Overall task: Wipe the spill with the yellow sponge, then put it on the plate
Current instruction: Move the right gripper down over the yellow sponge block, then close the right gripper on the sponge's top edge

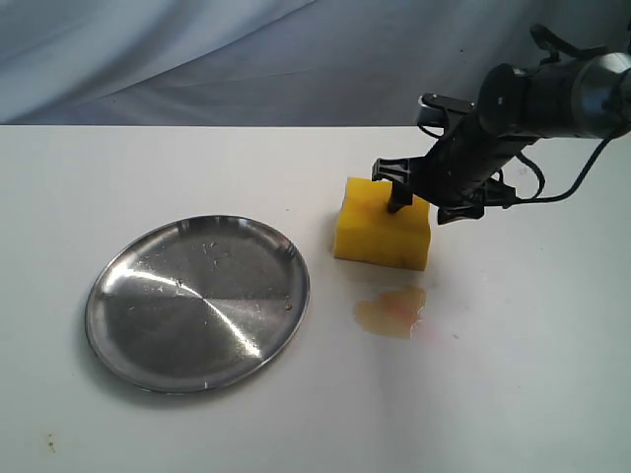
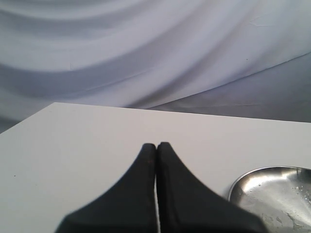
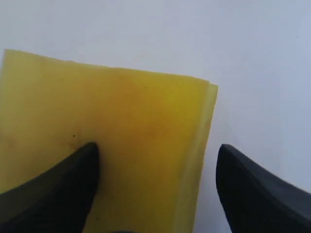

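Centrally, we see the yellow sponge (image 1: 381, 235) on the table (image 1: 513, 394), just beyond the spill (image 1: 391, 311) and right of the plate (image 1: 197, 305). The right gripper (image 1: 424, 205) is spread wide, clasping nothing: one finger on the sponge's top, the other past its edge. The left gripper (image 2: 156, 145) is closed, empty.

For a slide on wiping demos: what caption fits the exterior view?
Open right gripper touching the yellow sponge on top, the spill unwiped beside it, the plate lying apart.

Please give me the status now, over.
Left hand shut, empty. Right hand open over yellow sponge edge. Spill unwiped, near sponge. Nothing blocking.
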You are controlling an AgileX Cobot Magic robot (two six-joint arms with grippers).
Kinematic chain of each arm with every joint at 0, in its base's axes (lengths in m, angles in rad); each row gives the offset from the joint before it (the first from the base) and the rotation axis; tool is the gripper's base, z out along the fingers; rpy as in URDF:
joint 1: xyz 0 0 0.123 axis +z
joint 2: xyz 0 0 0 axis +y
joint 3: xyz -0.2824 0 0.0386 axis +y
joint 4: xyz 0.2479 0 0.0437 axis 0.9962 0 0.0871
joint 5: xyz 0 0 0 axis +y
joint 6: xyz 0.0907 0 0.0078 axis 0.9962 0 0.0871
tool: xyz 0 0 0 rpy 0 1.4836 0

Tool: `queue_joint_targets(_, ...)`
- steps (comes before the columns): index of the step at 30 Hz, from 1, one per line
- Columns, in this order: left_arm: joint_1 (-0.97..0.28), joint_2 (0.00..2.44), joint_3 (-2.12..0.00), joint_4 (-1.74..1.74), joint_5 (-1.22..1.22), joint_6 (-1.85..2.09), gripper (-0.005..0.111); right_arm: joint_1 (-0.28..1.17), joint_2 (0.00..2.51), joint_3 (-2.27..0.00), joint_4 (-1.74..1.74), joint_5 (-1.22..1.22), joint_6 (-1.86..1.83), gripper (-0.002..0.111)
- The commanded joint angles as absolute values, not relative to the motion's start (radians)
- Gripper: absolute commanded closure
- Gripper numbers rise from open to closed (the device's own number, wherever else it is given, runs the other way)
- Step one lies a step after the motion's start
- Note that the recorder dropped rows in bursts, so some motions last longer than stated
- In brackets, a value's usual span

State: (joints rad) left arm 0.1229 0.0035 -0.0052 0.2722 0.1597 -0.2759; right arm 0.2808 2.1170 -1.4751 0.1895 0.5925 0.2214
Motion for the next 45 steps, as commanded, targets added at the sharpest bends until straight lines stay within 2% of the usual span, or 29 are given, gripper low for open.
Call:
queue_joint_targets(1,0.118,0.000,0.000,0.273,0.155,-0.279,0.107,0.295,2.144,-1.472,0.192,0.556,0.222,0.045)
queue_joint_targets(3,0.118,0.000,0.000,0.273,0.155,-0.279,0.107,0.295,2.150,-1.472,0.192,0.559,0.210,0.048)
queue_joint_targets(5,0.118,0.000,0.000,0.273,0.155,-0.279,0.107,0.301,2.150,-1.472,0.190,0.567,0.210,0.056)
queue_joint_targets(10,0.118,0.000,0.000,0.273,0.155,-0.279,0.107,0.301,2.146,-1.472,0.187,0.590,0.168,0.091)
queue_joint_targets(14,0.118,0.000,0.000,0.273,0.155,-0.283,0.107,0.301,2.116,-1.472,0.185,0.625,0.130,0.108)
queue_joint_targets(23,0.118,0.000,0.000,0.273,0.155,-0.279,0.107,0.324,2.036,-1.394,0.171,0.731,0.075,0.108)
queue_joint_targets(36,0.118,0.000,0.000,0.273,0.155,-0.281,0.107,0.391,1.890,-1.093,0.187,0.625,0.050,0.108)
queue_joint_targets(45,0.118,0.000,0.000,0.273,0.155,-0.281,0.107,0.409,1.813,-0.976,0.187,0.605,0.050,0.108)
